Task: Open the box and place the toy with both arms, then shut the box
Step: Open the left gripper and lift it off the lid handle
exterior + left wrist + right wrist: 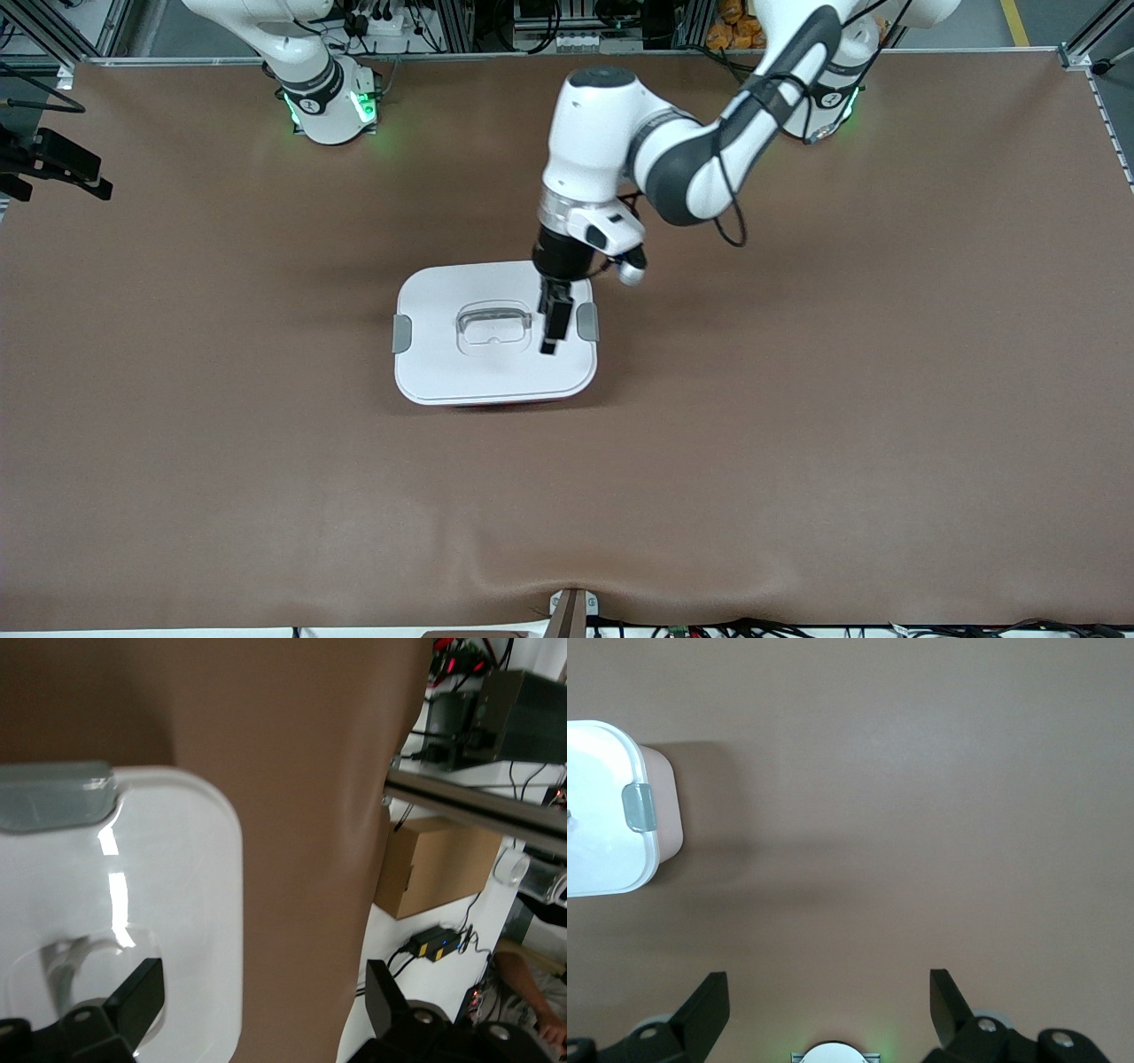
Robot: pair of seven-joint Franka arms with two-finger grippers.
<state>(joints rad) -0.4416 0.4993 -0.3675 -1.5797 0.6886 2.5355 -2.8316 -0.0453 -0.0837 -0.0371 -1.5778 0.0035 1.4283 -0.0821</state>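
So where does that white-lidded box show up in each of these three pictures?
Front view: the box sits mid-table, lid on, with the left gripper over it, jaws open.
Left wrist view: its white lid fills one lower corner, seen close from above.
Right wrist view: the box lies at one edge, pink wall showing.
Shared landmark: the grey side clips.
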